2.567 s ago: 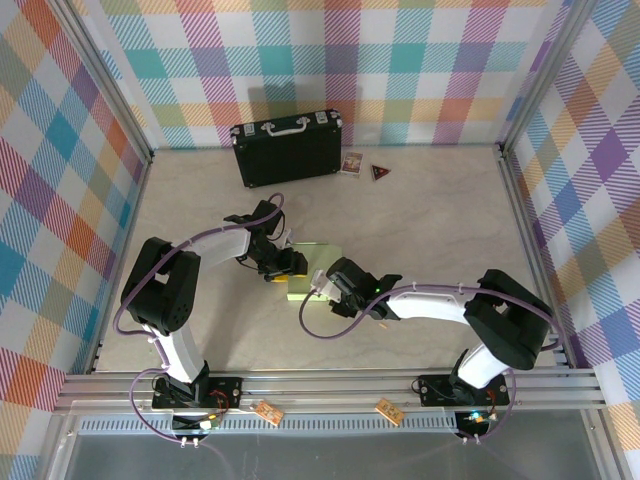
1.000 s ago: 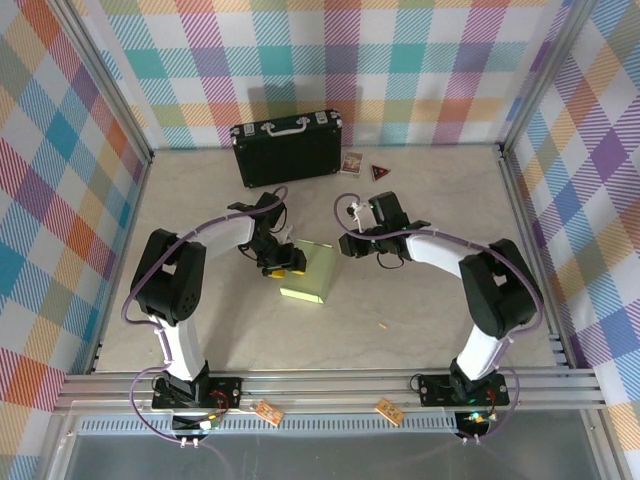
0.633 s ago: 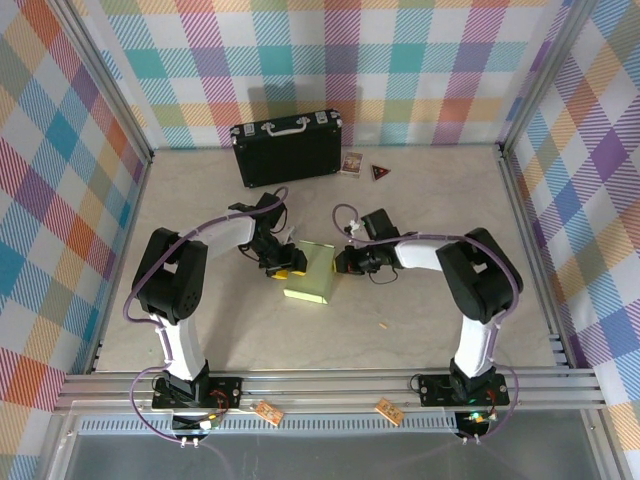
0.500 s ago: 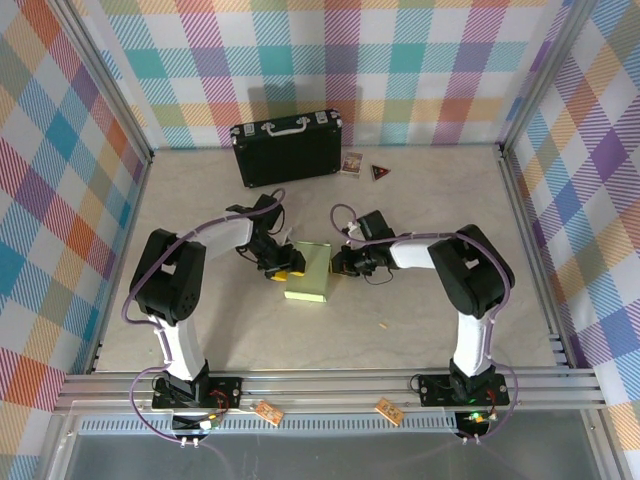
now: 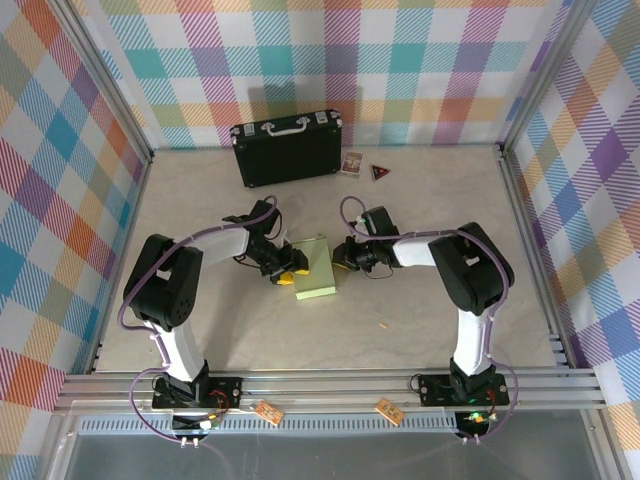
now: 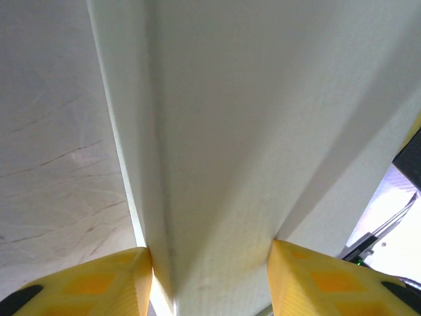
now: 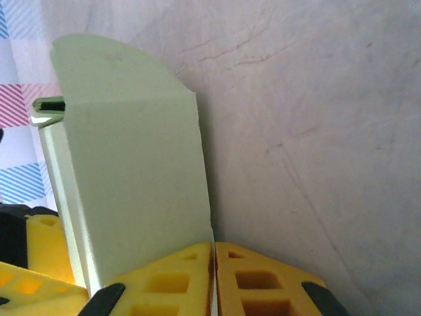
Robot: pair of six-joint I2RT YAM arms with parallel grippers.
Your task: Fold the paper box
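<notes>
- The paper box (image 5: pixel 313 268) lies on the table (image 5: pixel 430 300), near the middle. It is between the two arms and well in front of the black case (image 5: pixel 288 150).
- The card is thin, so it could get hurt easily. If the left gripper (image 6: pixel 209 253) squeezes harder, the sides of the box could dent or cave in.
- The flap (image 7: pixel 131 171) could go wrong too. If the right gripper (image 7: pixel 214 253) pulls it too hard, or the wrong way, the flap could tear. It could also bend in a spot where there is no fold line.
- If the two arms pull away from each other, the box could slide out of the left fingers (the card looks smooth, and they hold it at one end).
- If the right gripper lets go too soon, I think the flap may spring back and not stay folded.
- If the box gets pushed down too hard on the table, it could squash flat.
- The left gripper is about half open. Its yellow fingers (image 6: pixel 85 283) sit one on each side of the box and touch both sides. So it has hold of the box, with the box filling the gap between them.
- The right gripper is almost shut, with its two yellow fingers pressed together. The thin edge of the flap runs down into the line where they meet. So it looks like it pinches the flap, which stands up just beside the table top.
</notes>
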